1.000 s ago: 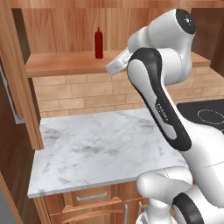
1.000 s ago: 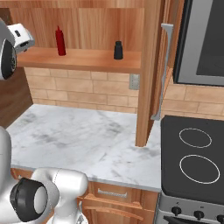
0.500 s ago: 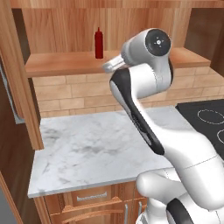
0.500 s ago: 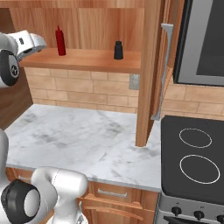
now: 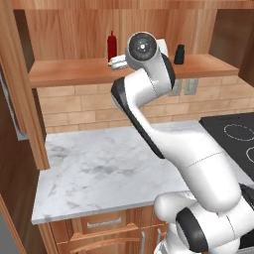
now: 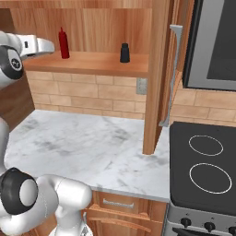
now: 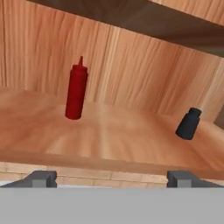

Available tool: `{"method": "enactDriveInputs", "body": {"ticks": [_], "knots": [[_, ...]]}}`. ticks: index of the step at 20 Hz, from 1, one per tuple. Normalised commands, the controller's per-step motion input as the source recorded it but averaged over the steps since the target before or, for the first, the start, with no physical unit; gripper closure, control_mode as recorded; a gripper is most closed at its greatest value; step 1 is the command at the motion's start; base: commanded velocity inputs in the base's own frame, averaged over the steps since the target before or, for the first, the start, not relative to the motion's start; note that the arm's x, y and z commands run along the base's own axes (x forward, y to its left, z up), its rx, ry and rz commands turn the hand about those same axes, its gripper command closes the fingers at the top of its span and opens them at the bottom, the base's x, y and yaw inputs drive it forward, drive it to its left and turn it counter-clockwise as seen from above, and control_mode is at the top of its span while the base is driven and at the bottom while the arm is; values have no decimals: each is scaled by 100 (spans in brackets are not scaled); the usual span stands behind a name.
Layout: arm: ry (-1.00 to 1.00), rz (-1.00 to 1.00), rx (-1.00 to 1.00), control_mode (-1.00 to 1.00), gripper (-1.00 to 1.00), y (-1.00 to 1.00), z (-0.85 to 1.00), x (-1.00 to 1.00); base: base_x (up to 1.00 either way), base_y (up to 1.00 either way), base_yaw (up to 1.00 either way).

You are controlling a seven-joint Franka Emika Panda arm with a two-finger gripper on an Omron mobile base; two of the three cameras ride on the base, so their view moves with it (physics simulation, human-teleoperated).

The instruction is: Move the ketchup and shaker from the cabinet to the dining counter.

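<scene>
We had the gripper (image 7: 111, 178) at the shelf's (image 7: 109, 140) front edge, fingers spread wide, holding nothing. The ketchup (image 7: 76, 92) stood upright near the back wall, so we judged the best approach level, centred on its body.

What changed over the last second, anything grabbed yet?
Nothing grabbed. The arm swung its upper joints left in the left base view and brought the gripper up toward the cabinet shelf, jaws open and empty, short of the shelf's front edge. The ketchup and the shaker stand upright on the shelf where they were. The base hasn't driven.
</scene>
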Motion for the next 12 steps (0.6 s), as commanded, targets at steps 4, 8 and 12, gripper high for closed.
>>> {"method": "enactDriveInputs", "body": {"ticks": [4, 8, 12], "knots": [[0, -19, 20, -100, -100, 0, 16, 42, 0, 0, 0], [0, -10, 15, -100, -100, -1, 6, 41, 0, 0, 0], [0, 0, 15, -100, -100, 2, 0, 36, 0, 0, 0]]}}
